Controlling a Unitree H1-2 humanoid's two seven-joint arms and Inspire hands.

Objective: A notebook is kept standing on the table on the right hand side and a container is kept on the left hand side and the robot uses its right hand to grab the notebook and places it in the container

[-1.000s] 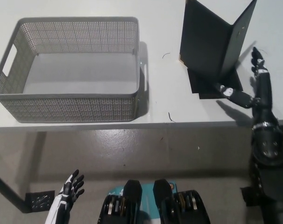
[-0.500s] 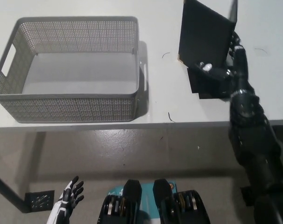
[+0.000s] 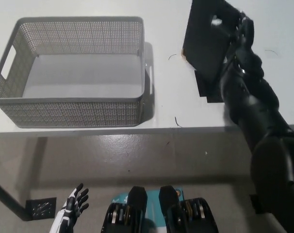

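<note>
a grey rectangular plastic basket (image 3: 64, 109) with perforated lattice walls and a slot handle in each short end stands on the left part of the white table (image 3: 161, 104), its near wall close to the table's front edge. inside it only the smooth pale floor shows; nothing lies in it. well apart from it, on the right part of the table, is the black hard-cover notebook (image 3: 205, 41), upright and tilted, its lower corner near the table top and a thin tan edge showing at its lower left. a dark flat patch lies on the table just under and in front of it; whether that is shadow or part of the notebook cannot be told. the black right hand (image 3: 236, 36) is at the notebook's right edge, the fingers wrapped over the cover and closed on it, with a small bright spot showing on its thumb, which lies across the cover. the black right arm (image 3: 256, 114) runs from the lower right corner up over the table's front edge to the hand, covering the notebook's lower right part. a few thin dark curved marks lie on the table between basket and notebook. the white left hand (image 3: 72, 208) hangs low at the lower left, below the table, over the grey floor, fingers spread and holding nothing.
</note>
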